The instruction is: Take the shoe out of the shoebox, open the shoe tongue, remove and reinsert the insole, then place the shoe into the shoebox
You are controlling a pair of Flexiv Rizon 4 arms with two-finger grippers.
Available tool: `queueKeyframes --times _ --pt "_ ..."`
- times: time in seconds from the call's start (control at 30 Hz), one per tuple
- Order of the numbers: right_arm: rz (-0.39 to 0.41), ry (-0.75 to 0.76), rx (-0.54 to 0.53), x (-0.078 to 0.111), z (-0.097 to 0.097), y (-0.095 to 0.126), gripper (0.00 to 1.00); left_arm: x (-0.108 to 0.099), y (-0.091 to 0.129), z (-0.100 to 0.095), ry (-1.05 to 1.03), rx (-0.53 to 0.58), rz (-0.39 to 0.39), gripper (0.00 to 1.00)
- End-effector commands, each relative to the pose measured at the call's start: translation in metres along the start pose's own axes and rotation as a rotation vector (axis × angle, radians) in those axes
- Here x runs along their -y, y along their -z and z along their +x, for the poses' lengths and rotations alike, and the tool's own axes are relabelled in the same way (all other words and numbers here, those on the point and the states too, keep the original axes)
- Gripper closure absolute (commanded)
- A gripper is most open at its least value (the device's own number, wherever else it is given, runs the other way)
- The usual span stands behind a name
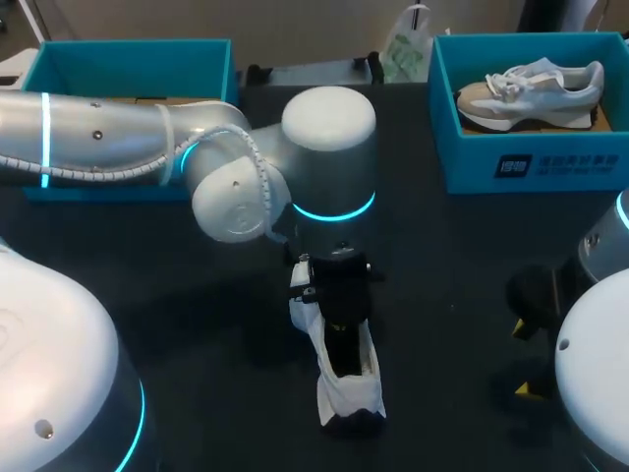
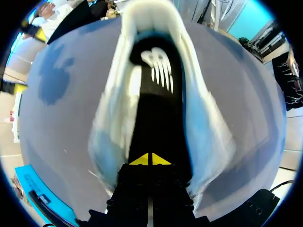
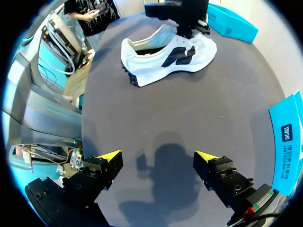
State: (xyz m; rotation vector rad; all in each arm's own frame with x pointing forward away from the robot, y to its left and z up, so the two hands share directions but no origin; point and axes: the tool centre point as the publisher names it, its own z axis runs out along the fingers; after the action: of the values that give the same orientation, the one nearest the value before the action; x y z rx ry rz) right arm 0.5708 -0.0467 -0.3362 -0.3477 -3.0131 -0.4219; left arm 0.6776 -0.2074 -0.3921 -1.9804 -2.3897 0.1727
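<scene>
A white shoe point(image 1: 349, 388) with a dark side mark lies on the dark table point(image 1: 442, 265), near the front middle. My left gripper point(image 1: 338, 323) comes down into its opening. In the left wrist view the left gripper point(image 2: 150, 160) is shut, its yellow tips together on the black insole point(image 2: 156, 109) between the shoe's white walls point(image 2: 199, 109). Whether the insole is pinched I cannot tell. My right gripper point(image 3: 157, 157) stands open over bare table, well short of the shoe point(image 3: 156, 61), with nothing between its fingers. In the head view the right gripper point(image 1: 526, 360) is at the right edge.
A blue shoebox point(image 1: 531, 162) at the back right holds a second, grey-white shoe point(image 1: 531, 87). Another blue shoebox point(image 1: 128, 59) stands at the back left, partly behind my left arm. A white plastic bag point(image 1: 403, 44) sits at the table's far edge.
</scene>
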Motion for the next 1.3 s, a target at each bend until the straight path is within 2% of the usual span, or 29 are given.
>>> queueKeyframes --times 0.03,0.3,0.63,0.77,0.97,1.1,1.3 --pt "-0.003 0.001 0.003 0.001 0.002 0.001 0.0 0.023 0.021 0.003 -0.003 0.011 0.003 1.0" --pt "-0.003 0.001 0.003 0.001 0.002 0.001 0.0 0.065 0.022 -0.009 -0.015 0.033 0.067 1.0" --pt "-0.003 0.001 0.003 0.001 0.002 0.001 0.0 0.104 0.012 -0.014 -0.023 -0.003 0.158 1.0" --pt "-0.003 0.001 0.003 0.001 0.002 0.001 0.0 0.112 0.012 -0.009 -0.003 -0.03 0.177 1.0" --pt "-0.003 0.001 0.003 0.001 0.002 0.001 0.0 0.116 0.021 -0.001 0.017 -0.009 0.201 1.0" --pt "-0.003 0.001 0.003 0.001 0.002 0.001 0.0 0.119 0.015 0.002 0.023 -0.03 0.22 1.0" --pt "-0.003 0.001 0.003 0.001 0.002 0.001 0.0 0.113 0.024 0.004 0.032 -0.019 0.21 1.0"
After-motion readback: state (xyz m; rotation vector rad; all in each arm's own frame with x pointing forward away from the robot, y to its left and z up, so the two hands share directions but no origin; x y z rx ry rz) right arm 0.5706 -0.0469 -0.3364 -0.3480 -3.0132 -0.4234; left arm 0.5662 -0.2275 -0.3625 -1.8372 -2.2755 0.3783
